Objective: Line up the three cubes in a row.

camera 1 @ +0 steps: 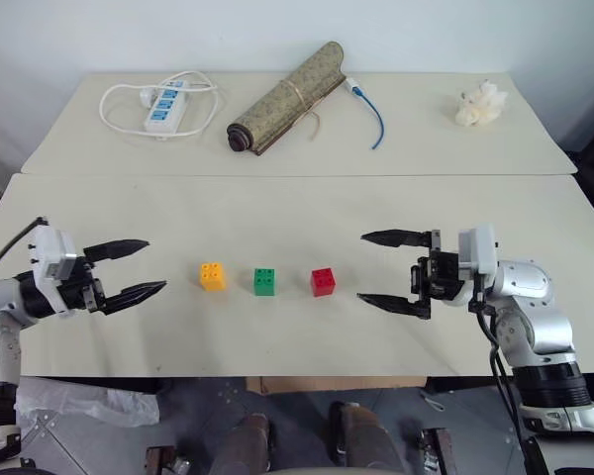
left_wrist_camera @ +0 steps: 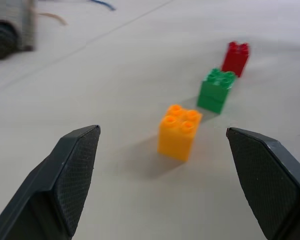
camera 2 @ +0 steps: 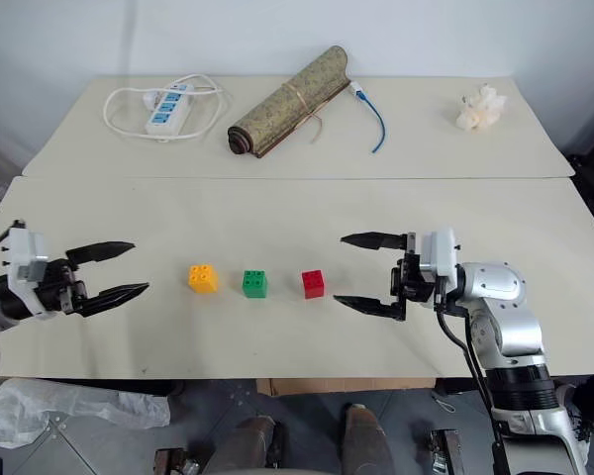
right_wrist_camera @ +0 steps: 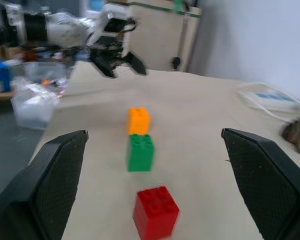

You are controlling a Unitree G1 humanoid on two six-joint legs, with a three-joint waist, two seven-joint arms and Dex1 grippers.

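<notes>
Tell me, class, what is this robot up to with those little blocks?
It is lining up three cubes. The yellow-orange cube, green cube and red cube already sit in a row on the table, spaced apart. The left end effector and right end effector hang open at either end of the row, holding nothing.

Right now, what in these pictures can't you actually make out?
- White lumpy object, left eye view: too small to identify.
- Scroll's far end, right wrist view: cut off by the edge, blurred.
- Clutter beyond the table, right wrist view: blurred.
</notes>
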